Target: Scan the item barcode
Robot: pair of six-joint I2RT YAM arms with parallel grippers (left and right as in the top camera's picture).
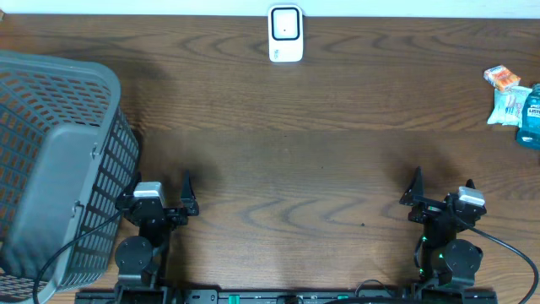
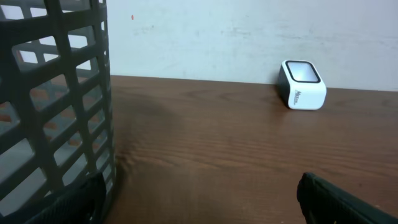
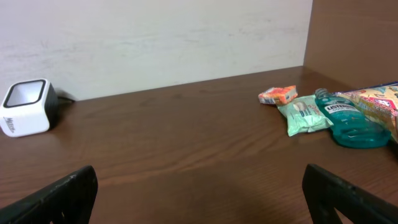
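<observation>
Teal caught my eye first: the mouthwash bottle (image 1: 530,116) lay flat at the right edge of the table (image 1: 295,169), with a pale green packet (image 1: 507,106) and a small orange packet (image 1: 502,78) just beside it toward the far side. I could not tell which of these was meant as the item. All three sat ahead of my right gripper (image 1: 440,190) and off to its right, well apart from it. In the right wrist view the bottle's long axis ran roughly away from the camera, neck toward the far side. That gripper rested near the front edge with its jaws spread wide and empty. My left gripper (image 1: 162,194) was likewise spread and empty at the front left, beside the grey basket (image 1: 59,160). I judged the right arm much the nearer. The white scanner (image 1: 285,34) stood at the middle of the far edge, between the two arms.
</observation>
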